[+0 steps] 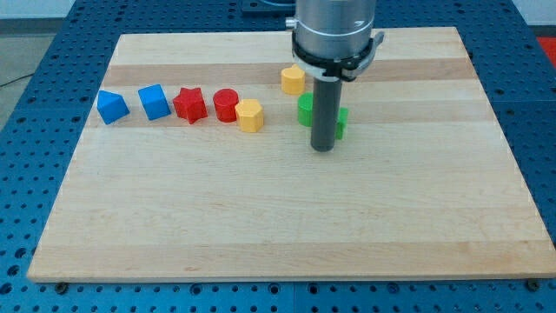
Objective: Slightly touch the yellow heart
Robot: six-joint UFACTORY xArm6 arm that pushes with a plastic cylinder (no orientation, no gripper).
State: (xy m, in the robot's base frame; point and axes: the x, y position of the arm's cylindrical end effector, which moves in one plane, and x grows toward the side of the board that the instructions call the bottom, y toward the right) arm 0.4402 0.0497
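Two yellow blocks lie on the wooden board (174, 226): one (293, 80) near the view's top centre and one (249, 115) lower and to its left. I cannot tell which of them is the heart. My tip (323, 149) rests on the board below and to the right of both, touching neither. The rod stands in front of two green blocks, one (304, 109) just left of it and one (342, 122) just right of it, both partly hidden.
A row runs along the view's left: a blue triangle-like block (112, 106), a blue cube (154, 102), a red star (189, 104) and a red cylinder (226, 104), which touches the lower yellow block. A blue perforated table surrounds the board.
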